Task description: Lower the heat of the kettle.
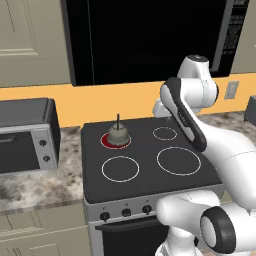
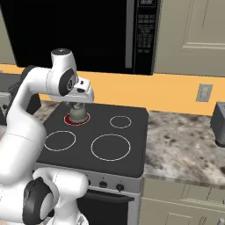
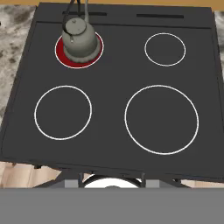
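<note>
The small squat grey-beige dome-shaped kettle (image 3: pixel 79 38), its thin dark handle standing upright, sits on the glowing red burner (image 3: pixel 79 50) at ten o'clock of the black glass stovetop (image 3: pixel 113 83) in the hand view. The gripper hangs high above the stove; whether it is released or clenched, I cannot tell.
</note>
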### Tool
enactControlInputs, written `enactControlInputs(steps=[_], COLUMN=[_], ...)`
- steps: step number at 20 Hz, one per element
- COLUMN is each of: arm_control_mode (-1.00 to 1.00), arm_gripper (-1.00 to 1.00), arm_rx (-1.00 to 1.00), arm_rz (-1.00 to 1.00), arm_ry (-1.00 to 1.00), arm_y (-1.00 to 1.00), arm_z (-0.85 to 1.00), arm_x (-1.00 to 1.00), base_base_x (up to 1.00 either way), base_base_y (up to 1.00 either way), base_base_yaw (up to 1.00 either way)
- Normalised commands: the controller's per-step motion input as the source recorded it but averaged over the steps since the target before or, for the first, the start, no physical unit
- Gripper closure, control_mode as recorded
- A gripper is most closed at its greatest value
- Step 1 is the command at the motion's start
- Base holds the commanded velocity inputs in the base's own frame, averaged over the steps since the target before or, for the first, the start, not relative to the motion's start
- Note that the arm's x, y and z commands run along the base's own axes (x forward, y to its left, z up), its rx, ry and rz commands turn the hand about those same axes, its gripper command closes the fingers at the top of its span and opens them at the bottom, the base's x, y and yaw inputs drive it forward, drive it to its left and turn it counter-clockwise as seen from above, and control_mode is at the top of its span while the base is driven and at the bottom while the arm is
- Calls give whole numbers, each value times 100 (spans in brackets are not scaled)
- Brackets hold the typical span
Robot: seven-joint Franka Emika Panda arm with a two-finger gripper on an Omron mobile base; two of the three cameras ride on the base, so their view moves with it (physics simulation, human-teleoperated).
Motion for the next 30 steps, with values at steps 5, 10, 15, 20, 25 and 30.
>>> enactControlInputs(steps=[5,10,15,20,25,30], arm_control_mode=[100,100,100,100,100,100], arm_gripper=[-100,-100,-100,-100,-100,-100], arm_rx=[0,0,0,0,0,0], arm_rz=[-3,0,0,0,0,0], arm_ry=[0,0,0,0,0,0], arm_y=[-1,0,0,0,0,0], arm_z=[-1,0,0,0,0,0], arm_x=[0,0,0,0,0,0], base_base_x=[0,0,0,10,16,19], base_base_y=[-13,-54,-42,-7,-22,-22], base_base_yaw=[-2,-3,-1,1,2,0])
